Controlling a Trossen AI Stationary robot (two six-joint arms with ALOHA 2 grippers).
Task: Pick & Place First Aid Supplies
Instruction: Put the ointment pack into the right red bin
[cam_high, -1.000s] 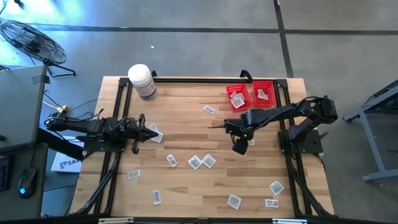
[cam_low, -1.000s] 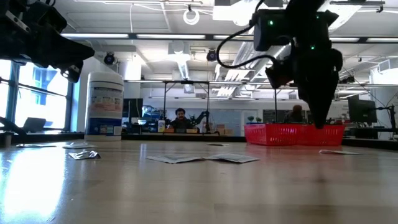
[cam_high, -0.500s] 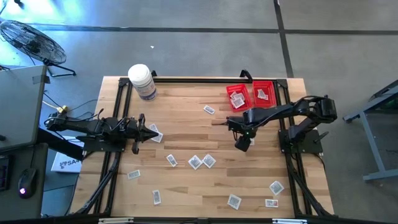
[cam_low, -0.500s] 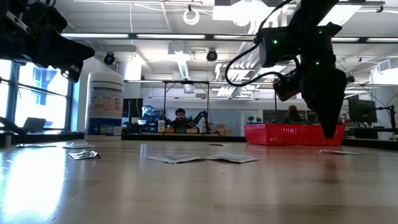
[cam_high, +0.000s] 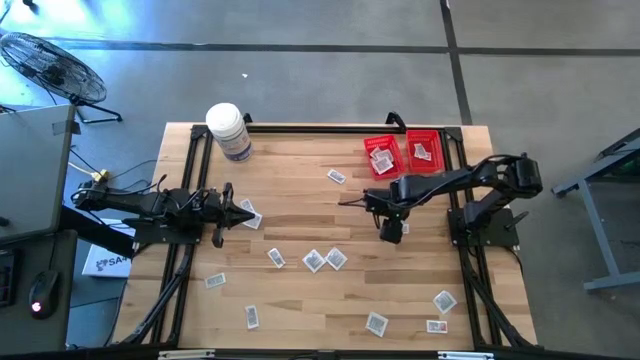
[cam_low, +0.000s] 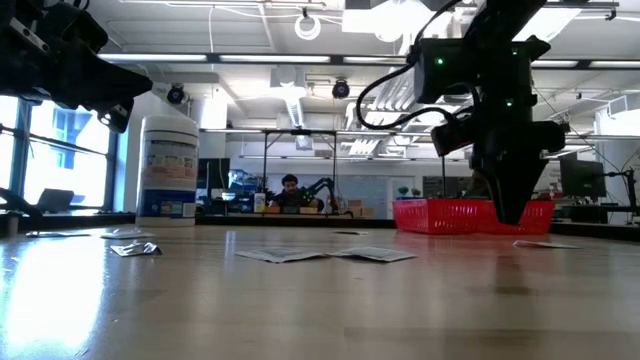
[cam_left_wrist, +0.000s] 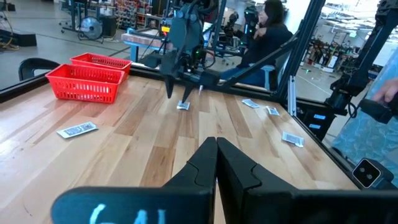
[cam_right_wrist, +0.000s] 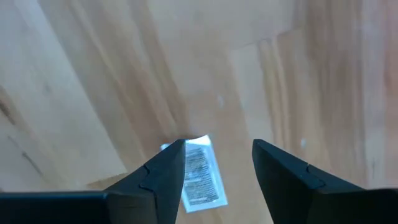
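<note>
While a few packets (cam_high: 381, 158) already lie in the red baskets (cam_high: 437, 143), about a dozen wait scattered on the tabletop (cam_high: 300, 200). Right gripper (cam_right_wrist: 217, 168): fingers spread over one packet (cam_right_wrist: 199, 171). Left gripper (cam_high: 243, 212): fingers closed, empty, waiting.

We look down on a wooden surface (cam_high: 300, 200). A white bottle (cam_high: 228, 131) with a purple label stands at about eleven o'clock. Two red mesh baskets (cam_high: 402, 154) sit side by side near one o'clock. A fan (cam_high: 52, 67) rests on the floor beyond.
</note>
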